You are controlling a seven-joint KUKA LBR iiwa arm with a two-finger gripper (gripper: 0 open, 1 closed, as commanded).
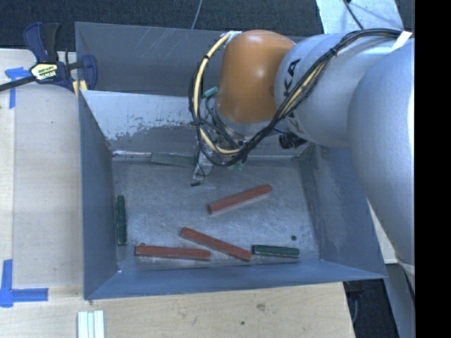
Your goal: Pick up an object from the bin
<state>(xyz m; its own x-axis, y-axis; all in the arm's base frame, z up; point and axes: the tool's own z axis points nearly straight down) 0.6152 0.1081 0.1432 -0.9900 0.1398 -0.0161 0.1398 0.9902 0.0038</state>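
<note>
My gripper (198, 177) hangs below the orange wrist cover, over the back middle of the bin floor, and one thin fingertip shows just above the floor. A reddish-brown stick (239, 198) lies slanted a little to the right and in front of that fingertip, apart from it. Another reddish-brown stick (215, 243) lies slanted further to the front. I see nothing between the fingers.
A third reddish-brown stick (173, 253) lies along the front wall. A dark green stick (275, 251) lies at the front right, and another dark green stick (121, 219) stands along the left wall. The arm covers the bin's back right.
</note>
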